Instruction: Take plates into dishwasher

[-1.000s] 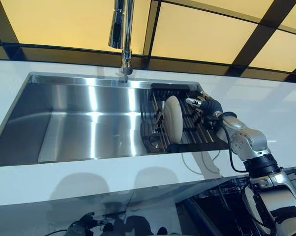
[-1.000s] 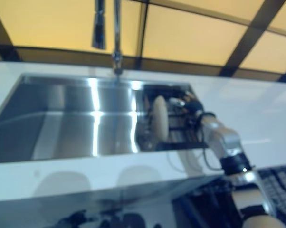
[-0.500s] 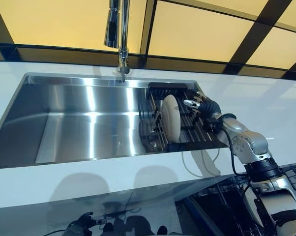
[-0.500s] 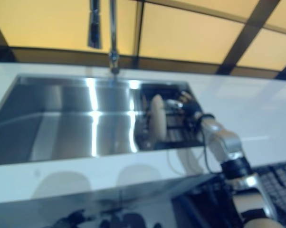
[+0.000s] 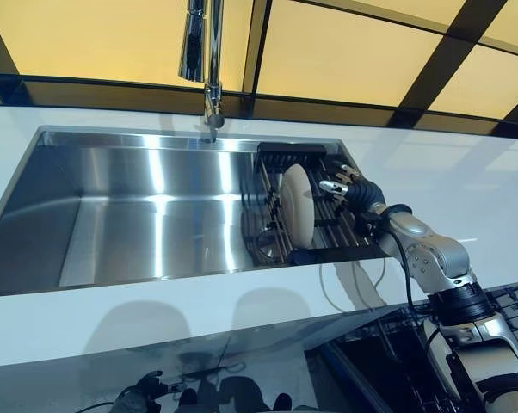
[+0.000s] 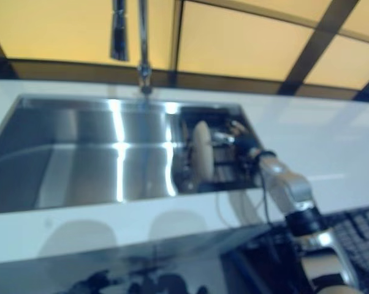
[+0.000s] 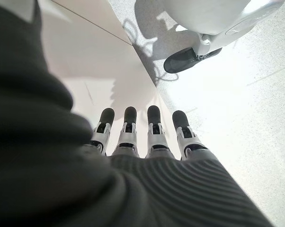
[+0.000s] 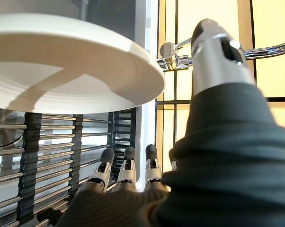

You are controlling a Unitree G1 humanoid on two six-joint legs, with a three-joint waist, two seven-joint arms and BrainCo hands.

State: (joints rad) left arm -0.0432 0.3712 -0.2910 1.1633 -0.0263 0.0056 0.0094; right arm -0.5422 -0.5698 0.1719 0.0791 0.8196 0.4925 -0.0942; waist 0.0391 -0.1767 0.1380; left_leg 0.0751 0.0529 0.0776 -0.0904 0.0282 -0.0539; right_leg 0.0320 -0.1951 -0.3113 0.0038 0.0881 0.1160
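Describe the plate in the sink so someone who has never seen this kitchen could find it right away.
Start at the long steel sink set in the white counter, below the tall faucet. At its right end lies a dark drying rack, and the plate stands on edge there. It is the only pale round thing there, with the right hand beside it.

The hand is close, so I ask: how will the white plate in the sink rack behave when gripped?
The plate stands on edge in the rack, so a sideways push would probably tip it. It looks rigid and glossy, likely slippery and breakable. The right hand is open beside it.
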